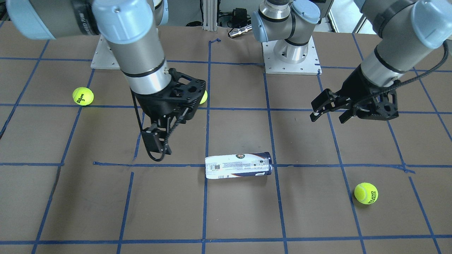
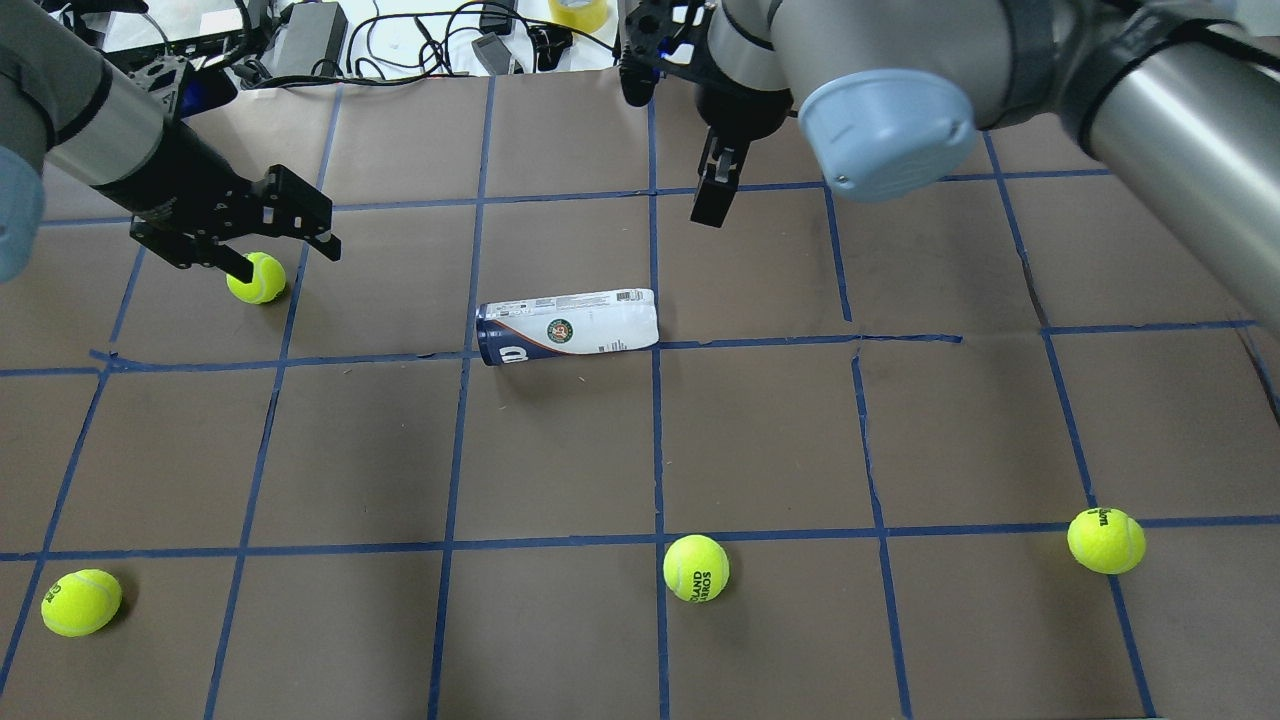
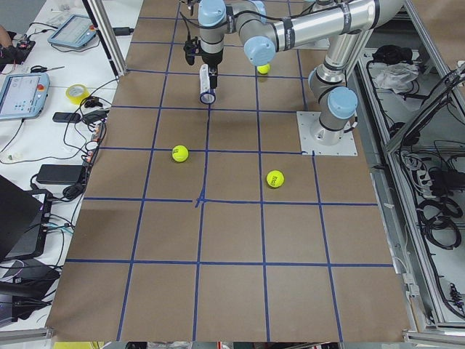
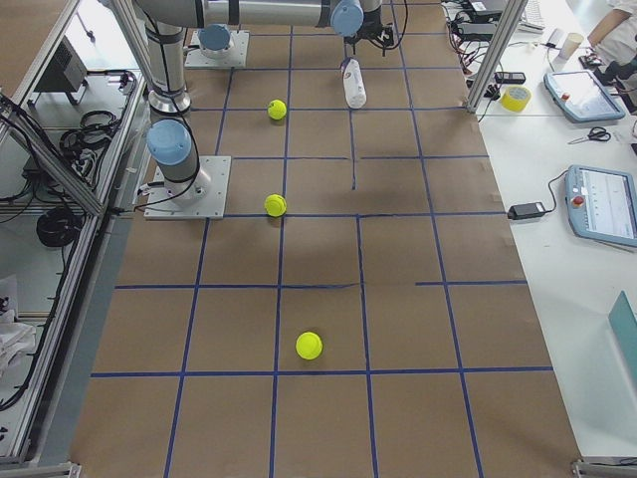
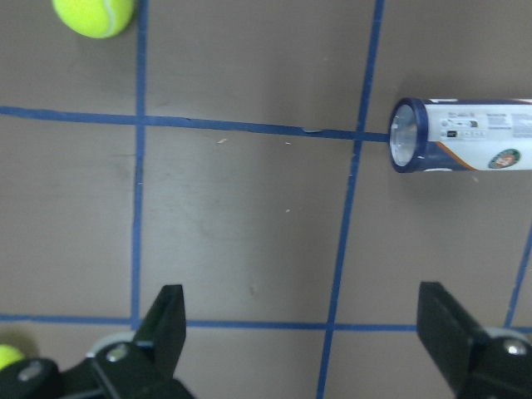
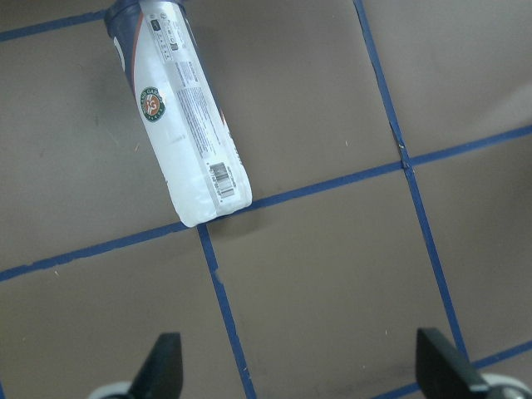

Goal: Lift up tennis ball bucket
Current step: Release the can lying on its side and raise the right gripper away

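The tennis ball bucket point(image 2: 567, 327) lies on its side on the brown table, a slim clear tube with a white label, a navy band and a round emblem. It also shows in the front view point(image 1: 238, 165), the left wrist view point(image 5: 461, 135) and the right wrist view point(image 6: 179, 112). My left gripper point(image 2: 290, 258) is open and empty, well to the bucket's dark-rim end, beside a tennis ball point(image 2: 257, 278). In the front view my left gripper point(image 1: 328, 118) hangs above the table. My right gripper point(image 2: 710, 205) is open and empty, beyond the bucket's white end; it also shows in the front view point(image 1: 157, 146).
Other tennis balls lie at the near left point(image 2: 82, 602), near middle point(image 2: 696, 568) and near right point(image 2: 1106, 540). Blue tape lines grid the table point(image 2: 760, 440). Cables and devices sit along the far edge point(image 2: 420, 40). The arm bases stand on plates point(image 1: 291, 65).
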Action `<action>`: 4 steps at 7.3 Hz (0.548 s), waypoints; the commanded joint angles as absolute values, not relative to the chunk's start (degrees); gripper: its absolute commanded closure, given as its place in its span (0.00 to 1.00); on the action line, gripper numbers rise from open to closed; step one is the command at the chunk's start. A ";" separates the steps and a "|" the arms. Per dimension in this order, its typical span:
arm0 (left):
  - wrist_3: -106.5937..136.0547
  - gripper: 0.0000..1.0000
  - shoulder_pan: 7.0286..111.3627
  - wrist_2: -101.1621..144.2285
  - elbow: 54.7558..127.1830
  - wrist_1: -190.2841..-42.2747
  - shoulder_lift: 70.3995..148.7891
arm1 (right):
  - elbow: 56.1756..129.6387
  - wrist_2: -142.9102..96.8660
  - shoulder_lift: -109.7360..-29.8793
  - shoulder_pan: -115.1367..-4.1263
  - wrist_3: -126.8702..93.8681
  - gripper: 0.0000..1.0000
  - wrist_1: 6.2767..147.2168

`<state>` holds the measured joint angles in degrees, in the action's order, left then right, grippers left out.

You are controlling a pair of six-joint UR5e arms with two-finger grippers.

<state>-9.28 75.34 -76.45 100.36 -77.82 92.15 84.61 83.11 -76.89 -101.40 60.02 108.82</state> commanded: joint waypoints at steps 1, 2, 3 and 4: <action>-9.32 0.00 75.41 -67.89 104.32 -70.43 96.40 | 84.90 83.75 -80.93 -96.52 53.05 0.01 103.73; -9.23 0.00 75.50 -65.85 104.33 -69.10 97.98 | 85.08 84.02 -82.51 -96.42 52.39 0.00 102.49; -9.40 0.00 75.50 -63.39 104.33 -68.91 99.48 | 85.08 84.81 -83.31 -95.81 48.29 0.00 101.44; -9.40 0.00 75.50 -60.59 104.41 -67.08 101.15 | 85.08 85.25 -84.71 -94.93 41.03 0.00 100.29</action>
